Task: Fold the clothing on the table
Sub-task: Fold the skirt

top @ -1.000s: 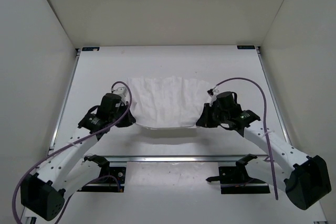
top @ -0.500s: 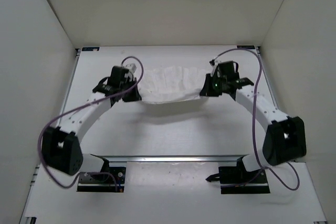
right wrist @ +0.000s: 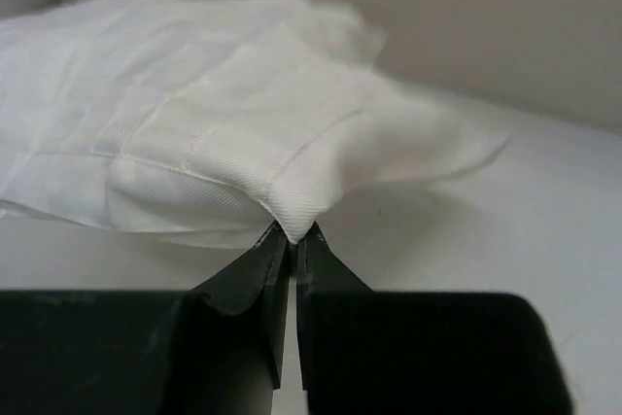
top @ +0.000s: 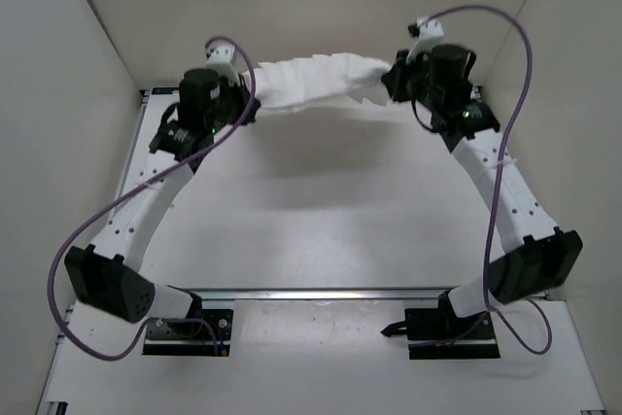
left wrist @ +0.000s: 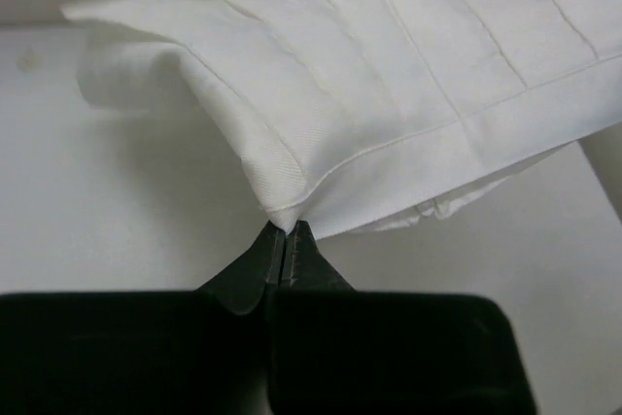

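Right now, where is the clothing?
In the top view the clothing hangs stretched above the far edge of the table, its left corner pinched by the left gripper and its right corner by the right gripper.

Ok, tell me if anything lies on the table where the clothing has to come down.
Nothing visible. The clothing hangs between left gripper and right gripper, each shut on a corner; the table beneath is bare.
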